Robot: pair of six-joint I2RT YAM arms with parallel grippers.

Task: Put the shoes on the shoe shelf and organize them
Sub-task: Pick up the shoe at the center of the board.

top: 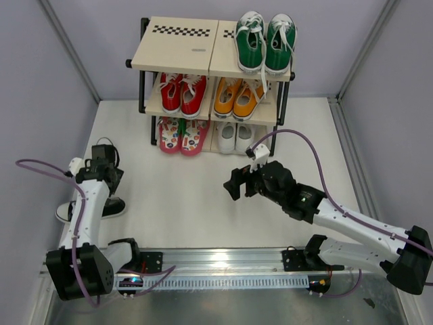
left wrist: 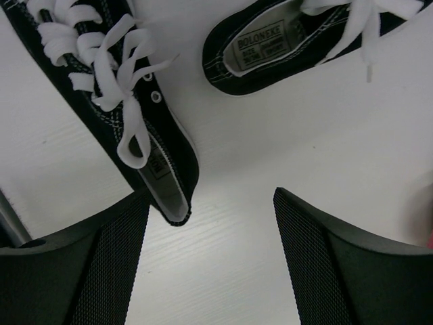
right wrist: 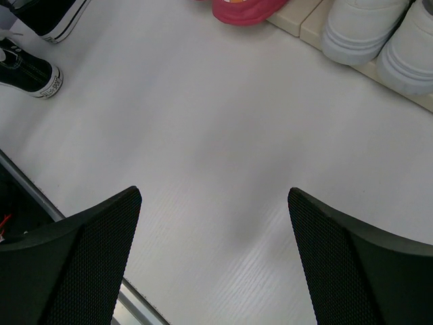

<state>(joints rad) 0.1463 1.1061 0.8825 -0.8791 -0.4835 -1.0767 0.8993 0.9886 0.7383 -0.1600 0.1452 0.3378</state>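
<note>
The shoe shelf stands at the back. Green sneakers sit on its top right board, pink flip-flops bottom left and small white shoes bottom right. Two black white-laced sneakers lie on the table at the left; in the left wrist view one runs to the left finger, the other is farther off. My left gripper hangs open over them, the near sneaker's heel just inside its left fingertip. My right gripper is open above bare table.
A red pair and an orange pair fill the middle tier. The top left board is bare. Grey walls close in left and right. A metal rail with both arm bases runs along the near edge.
</note>
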